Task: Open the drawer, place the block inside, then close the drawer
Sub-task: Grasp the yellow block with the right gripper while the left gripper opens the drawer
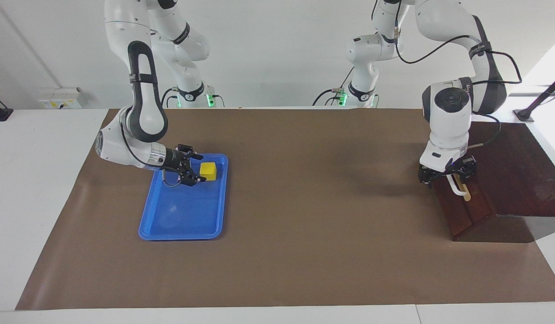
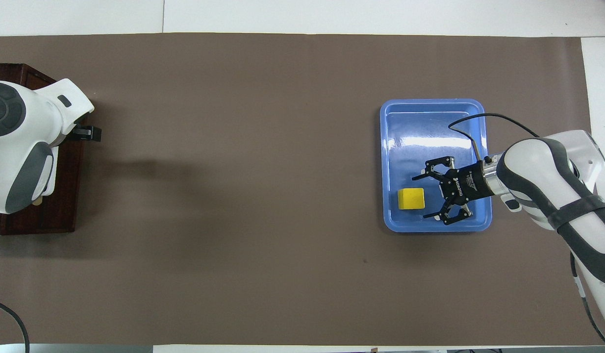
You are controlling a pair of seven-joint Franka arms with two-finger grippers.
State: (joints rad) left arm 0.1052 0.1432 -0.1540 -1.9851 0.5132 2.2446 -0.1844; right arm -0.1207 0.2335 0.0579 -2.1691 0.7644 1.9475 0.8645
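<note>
**Approach phase: drawer closed, block not yet grasped**

The drawer (image 1: 466, 211) sat closed in its dark wooden box (image 1: 516, 180) at the left arm's end of the table, so the opening step was judged to be in hand. The left gripper (image 1: 447, 176) stood at the end of the white bar handle (image 1: 457, 188) away from the robots, jaws wide open and holding nothing. From where I stood it was unclear whether the handle lay between the jaws or just beside them; in the overhead view the arm's wrist covered most of the handle.

The block (image 1: 208, 171) lay in the blue tray (image 1: 183, 225), at the tray's end nearer the robots. The right gripper (image 1: 194, 170) pointed sideways at it, low over the tray floor. Its jaws were spread wide and empty, with the block just ahead of their mouth and not yet between the fingertips (image 2: 422, 175).

Next move, as judged:
- Left gripper: bring the jaws around the handle bar, close, then pull straight out along the drawer's travel.
- Right gripper: advance until the block sits squarely between the jaws, then close
</note>
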